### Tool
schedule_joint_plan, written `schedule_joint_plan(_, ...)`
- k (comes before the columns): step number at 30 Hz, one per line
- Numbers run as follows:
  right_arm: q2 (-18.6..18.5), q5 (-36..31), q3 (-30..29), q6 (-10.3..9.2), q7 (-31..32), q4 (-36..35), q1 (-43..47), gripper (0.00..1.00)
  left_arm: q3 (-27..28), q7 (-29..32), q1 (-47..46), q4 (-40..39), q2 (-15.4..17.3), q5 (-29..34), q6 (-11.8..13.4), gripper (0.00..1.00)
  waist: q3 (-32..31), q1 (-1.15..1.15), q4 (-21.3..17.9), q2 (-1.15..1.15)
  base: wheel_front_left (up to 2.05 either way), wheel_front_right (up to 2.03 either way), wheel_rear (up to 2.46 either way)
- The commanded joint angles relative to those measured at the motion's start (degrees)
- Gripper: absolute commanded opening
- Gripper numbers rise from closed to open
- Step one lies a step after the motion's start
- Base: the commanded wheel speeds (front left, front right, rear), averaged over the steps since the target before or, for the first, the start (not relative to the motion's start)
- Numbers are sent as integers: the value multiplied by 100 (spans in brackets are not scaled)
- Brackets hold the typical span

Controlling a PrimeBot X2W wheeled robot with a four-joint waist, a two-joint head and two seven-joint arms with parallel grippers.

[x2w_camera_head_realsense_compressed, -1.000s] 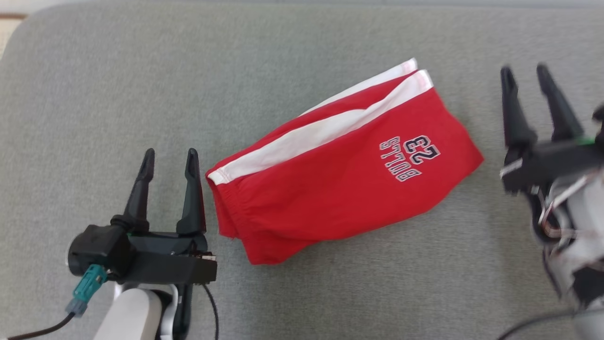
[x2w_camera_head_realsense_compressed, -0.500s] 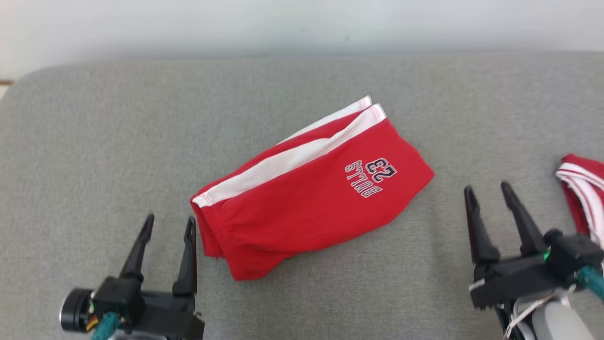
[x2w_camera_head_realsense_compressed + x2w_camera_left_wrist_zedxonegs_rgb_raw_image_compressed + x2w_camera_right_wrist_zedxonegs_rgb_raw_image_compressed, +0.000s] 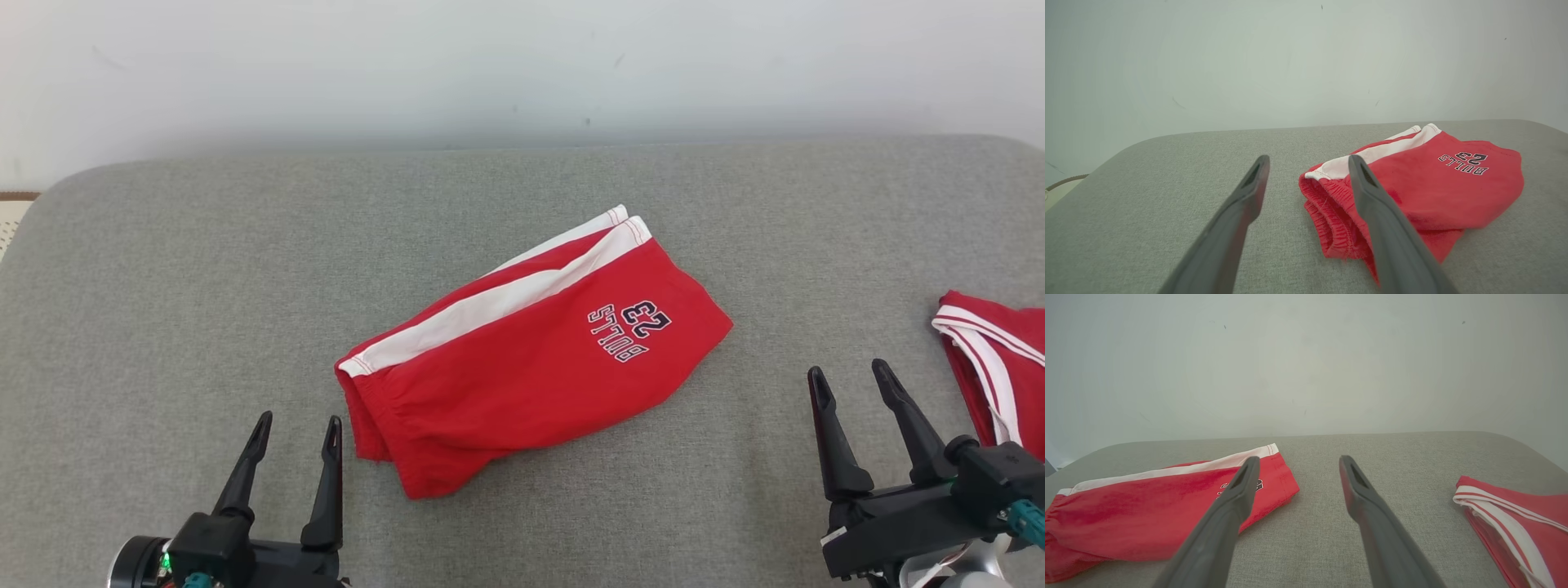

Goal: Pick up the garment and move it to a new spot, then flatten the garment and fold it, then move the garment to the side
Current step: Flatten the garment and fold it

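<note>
The garment (image 3: 531, 359) is a pair of red shorts with a white side stripe and "BULLS 23" lettering, lying folded in half on the grey cushion (image 3: 163, 286). It also appears in the left wrist view (image 3: 1425, 192) and the right wrist view (image 3: 1147, 510). My left gripper (image 3: 298, 433) stands open at the lower left, just left of the waistband end, holding nothing. At the lower right my right gripper (image 3: 853, 380) is open and empty, clear of the shorts' leg end.
A second red garment with white stripes (image 3: 992, 367) lies at the cushion's right edge, close to my right gripper, and shows in the right wrist view (image 3: 1515, 522). A pale wall (image 3: 522, 65) rises behind the cushion. The cushion's rounded left corner (image 3: 49, 196) is in view.
The head camera has tilted up, so the wall and the second garment came into view. Both grippers have drawn back toward me, away from the shorts, still open. The shorts lie unmoved.
</note>
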Motion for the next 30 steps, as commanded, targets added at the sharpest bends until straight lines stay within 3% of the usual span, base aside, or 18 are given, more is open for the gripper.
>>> schedule_joint_plan(1, 8, -33, -2, 1, 9, -24, 33, 100, 0, -22, 37, 15, 6, 8, -21, 100, 2, 0, 16, 1, 0, 0, 0)
schedule_joint_plan(10, -228, 289, -98, 1, 146, 535, -569, 100, -167, -22, -226, 1, -119, 51, -74, 100, 236, 0, 317, 1, 0, 0, 0)
schedule_joint_plan(20, -659, 772, 629, 1, 55, 2420, -2098, 100, -431, -22, -598, -13, -397, 157, -196, 100, 801, 0, 845, 1, 0, 0, 0)
schedule_joint_plan(30, -717, 1265, 1416, 1, -84, 4252, -3215, 100, -595, -22, -868, 10, -577, 206, -311, 100, 1150, 0, 1164, 1, 0, 0, 0)
